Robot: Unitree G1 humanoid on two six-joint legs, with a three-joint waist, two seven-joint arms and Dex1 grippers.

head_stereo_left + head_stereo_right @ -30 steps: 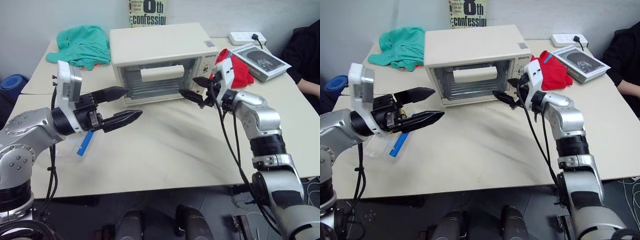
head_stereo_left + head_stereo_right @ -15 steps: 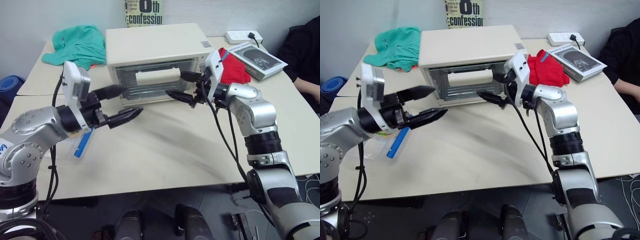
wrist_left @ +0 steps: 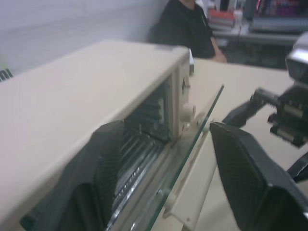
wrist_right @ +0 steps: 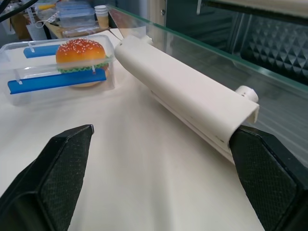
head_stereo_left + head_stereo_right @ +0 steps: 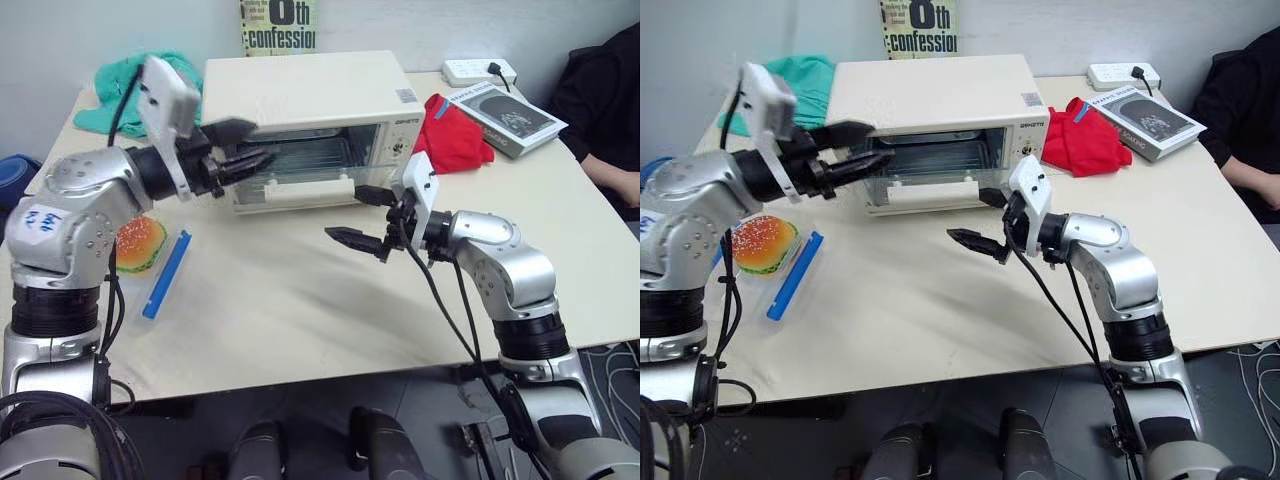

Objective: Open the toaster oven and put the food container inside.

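Left gripper (image 5: 238, 148) fingers apart, straddling the top edge of the toaster oven (image 5: 305, 95) door, which hangs partly open. Right gripper (image 5: 362, 214) spread wide, empty, in front of the door handle (image 4: 185, 103). Right wrist view adds detail: food container (image 4: 57, 70), clear, blue clips, sesame burger, on table (image 5: 330, 310) left of the oven.

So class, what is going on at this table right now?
A two-armed robot is opening a toaster oven. The glass door is partly swung down. The left gripper is at the door's top edge, fingers straddling the glass. The right gripper is open, in front of the white handle without holding it. The food container, with its burger, sits on the table to the oven's left, not yet picked up.
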